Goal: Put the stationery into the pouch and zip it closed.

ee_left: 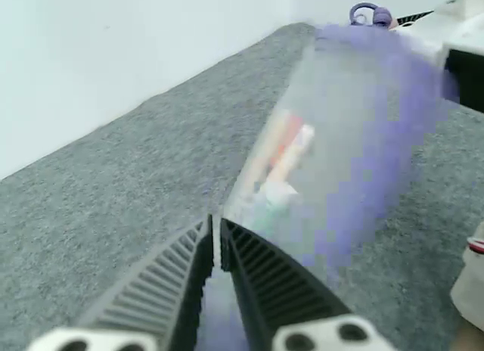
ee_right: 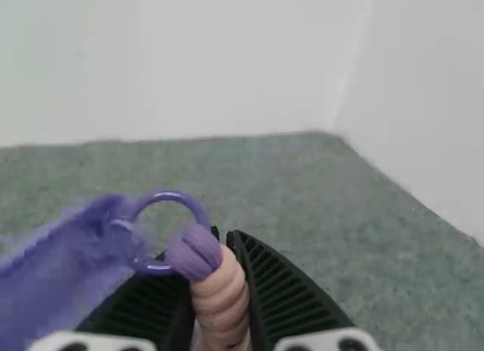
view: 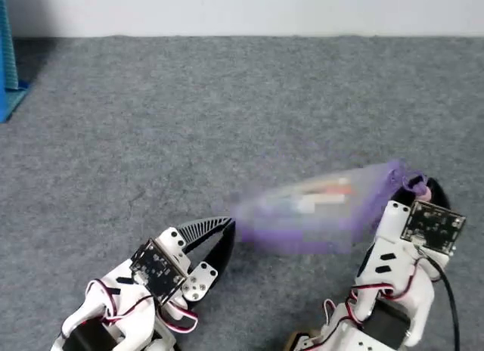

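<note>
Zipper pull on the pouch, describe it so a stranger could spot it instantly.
Over the grey table, find the translucent purple pouch and follow it to the end at the right gripper. Pinched there is the zipper pull: a ribbed pink-and-purple charm on a ring, solid where the pouch is see-through.

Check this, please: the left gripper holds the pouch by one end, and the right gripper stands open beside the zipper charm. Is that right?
Not open: the right wrist view shows the right gripper shut on the charm. The left gripper does hold the pouch by one end.
</note>
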{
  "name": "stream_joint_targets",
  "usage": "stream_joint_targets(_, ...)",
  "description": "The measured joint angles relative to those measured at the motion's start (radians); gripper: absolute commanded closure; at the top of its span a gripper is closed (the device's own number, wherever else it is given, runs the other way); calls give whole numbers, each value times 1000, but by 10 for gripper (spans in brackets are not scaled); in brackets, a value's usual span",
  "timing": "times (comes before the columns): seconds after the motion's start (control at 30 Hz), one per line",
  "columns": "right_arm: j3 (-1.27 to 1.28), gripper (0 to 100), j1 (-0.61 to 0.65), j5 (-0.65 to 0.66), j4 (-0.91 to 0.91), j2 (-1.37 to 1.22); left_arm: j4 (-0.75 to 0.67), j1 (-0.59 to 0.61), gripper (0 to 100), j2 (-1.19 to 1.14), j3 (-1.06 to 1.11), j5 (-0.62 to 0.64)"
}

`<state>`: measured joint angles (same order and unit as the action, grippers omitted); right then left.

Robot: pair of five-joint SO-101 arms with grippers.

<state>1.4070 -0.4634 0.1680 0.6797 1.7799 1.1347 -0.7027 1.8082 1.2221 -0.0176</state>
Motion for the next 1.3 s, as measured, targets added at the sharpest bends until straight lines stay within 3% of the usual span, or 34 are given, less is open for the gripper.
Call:
stream_joint_targets(0.1,-2,969,31,0,32,0,0,0,988,0,0,0)
stream_joint_targets(0.3,-52,780,140,-2,155,14,0,0,978,0,0,0)
stream_joint_targets(0.47,-52,787,305,-11,212,0,0,6,927,0,0,0)
stream_joint_targets(0.73,-52,786,684,-95,212,0,-57,330,786,0,-40,129)
stream_joint_targets(0.97,-52,786,957,-172,212,-2,-124,574,778,0,-101,256)
stream_joint_targets(1.1,-52,786,1003,-181,212,-2,-135,652,778,0,-132,292)
stream_joint_targets(1.3,-52,789,961,-181,213,0,-135,683,778,0,-141,302)
